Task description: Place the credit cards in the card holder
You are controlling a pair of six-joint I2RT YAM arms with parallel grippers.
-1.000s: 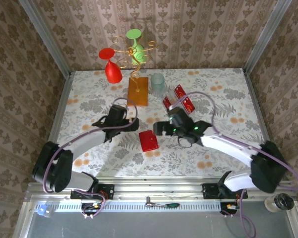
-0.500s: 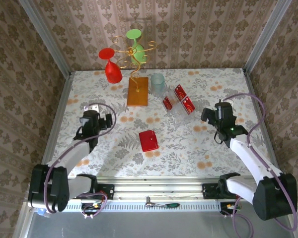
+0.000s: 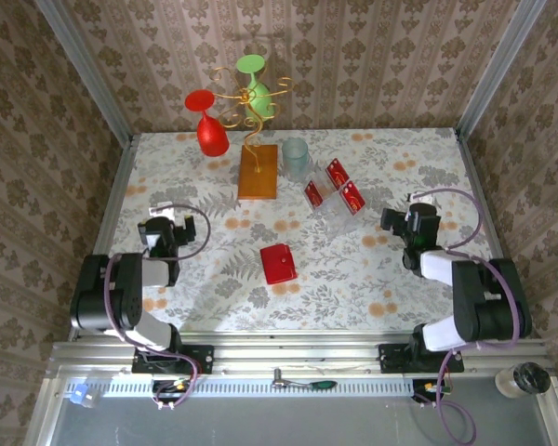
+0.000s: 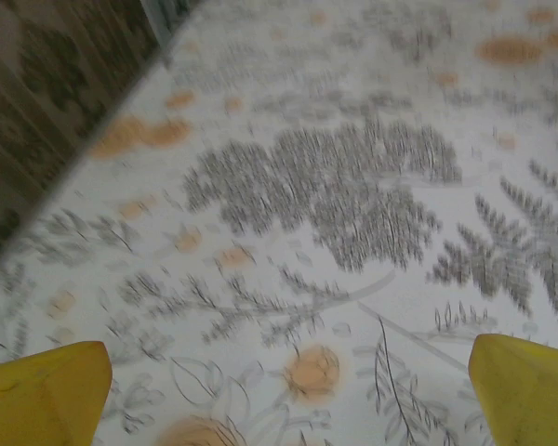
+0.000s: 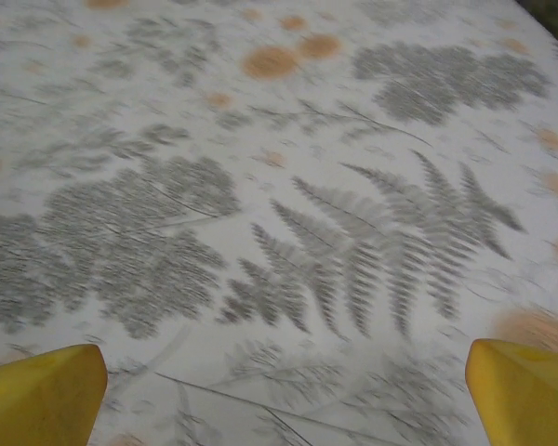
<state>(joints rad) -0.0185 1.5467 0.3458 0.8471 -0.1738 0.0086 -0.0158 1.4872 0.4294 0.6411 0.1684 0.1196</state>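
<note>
Red card holder (image 3: 278,264), fern-patterned tablecloth (image 3: 372,279).

Even, diffuse light from above fills the top external view. The table (image 3: 381,279) is bright and free of glare, and the wire stand (image 3: 258,172) at its far edge throws only a faint shadow onto the wallpaper behind. That view is sharp, though its frame posts splay outward toward the corners. Both wrist views are soft and smeared, most toward the top. The yellow fingertips (image 4: 37,395) of the left gripper (image 4: 285,390) and the fingertips (image 5: 525,390) of the right gripper (image 5: 284,390) sit out of focus in the bottom corners.
</note>
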